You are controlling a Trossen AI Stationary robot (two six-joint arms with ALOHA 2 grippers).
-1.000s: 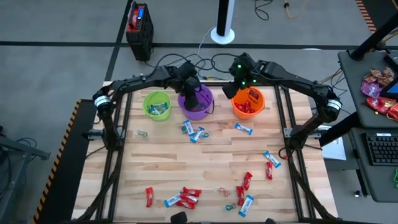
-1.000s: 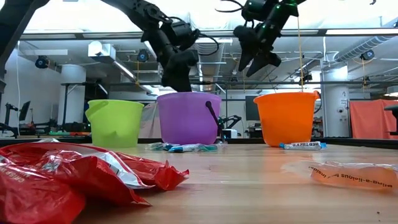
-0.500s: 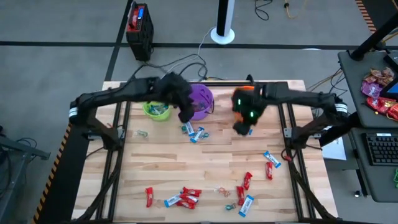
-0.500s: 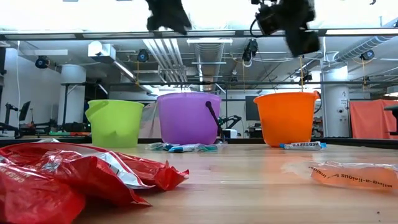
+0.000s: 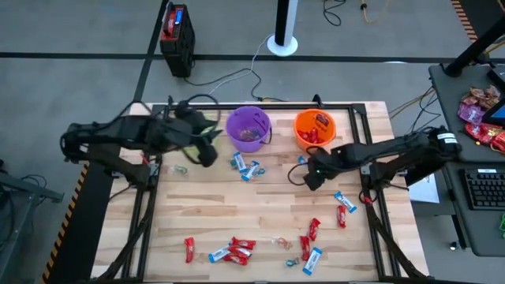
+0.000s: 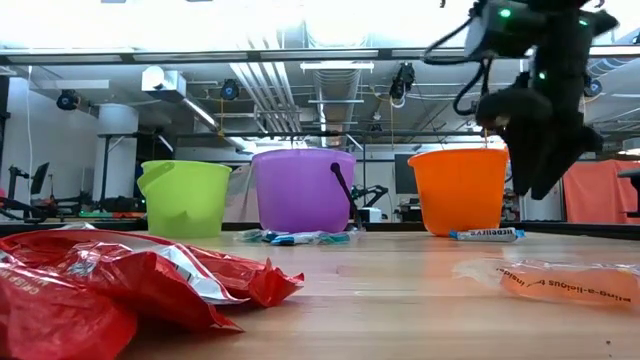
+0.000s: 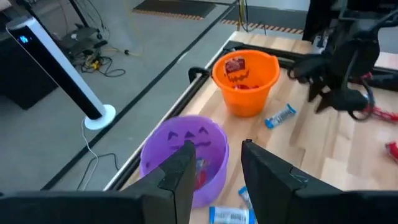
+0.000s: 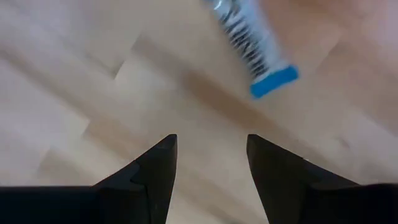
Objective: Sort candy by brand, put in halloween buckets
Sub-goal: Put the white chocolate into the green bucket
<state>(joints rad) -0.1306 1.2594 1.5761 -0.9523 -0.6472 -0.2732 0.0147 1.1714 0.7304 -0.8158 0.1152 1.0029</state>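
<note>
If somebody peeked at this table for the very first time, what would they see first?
Probably the bright buckets in a row at the far edge: a purple bucket and an orange bucket from above, plus a green bucket in the low view. Next, red and blue candies scattered over the wooden table. The right claw, open, hangs low over the wood by a blue candy near the orange bucket.

Lime green bucket (image 6: 186, 196), purple bucket (image 5: 248, 127), orange bucket (image 5: 314, 128); red candy (image 5: 313, 229), blue-and-white candy (image 5: 345, 202).
</note>
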